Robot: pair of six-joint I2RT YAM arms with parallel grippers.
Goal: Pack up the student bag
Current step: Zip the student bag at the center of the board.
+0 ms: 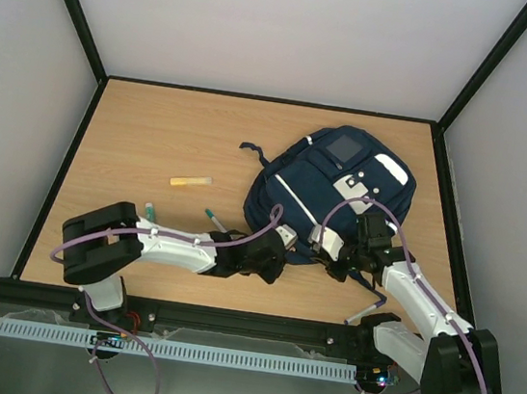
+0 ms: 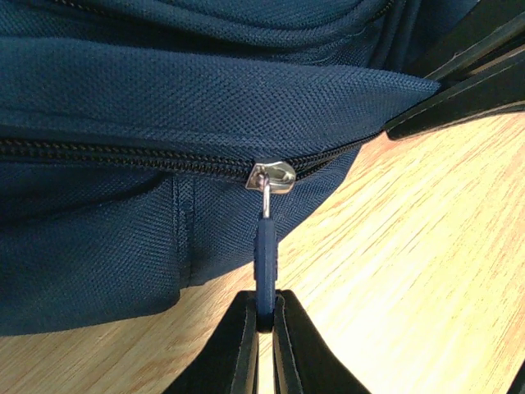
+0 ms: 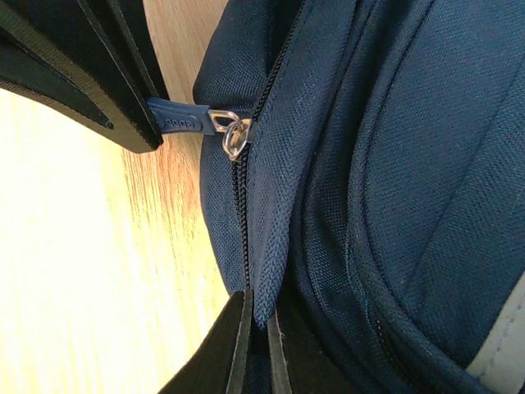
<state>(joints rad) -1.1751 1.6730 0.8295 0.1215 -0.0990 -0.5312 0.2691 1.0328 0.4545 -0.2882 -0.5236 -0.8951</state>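
The large navy-blue fabric backpack (image 1: 327, 191) lies on the right half of the light wooden surface (image 1: 155, 134). The left claw (image 2: 264, 316) is clenched on its dark-blue zip pull tab (image 2: 264, 263). The right claw (image 3: 256, 328) pinches the backpack's fabric edge beside the zip.

The tip of the navy rubber zip pull (image 2: 265, 254) hides between the black fingers (image 2: 234, 353) of the left gripper (image 2: 264, 312), the large navy fabric backpack (image 2: 164, 98) cropped above them.
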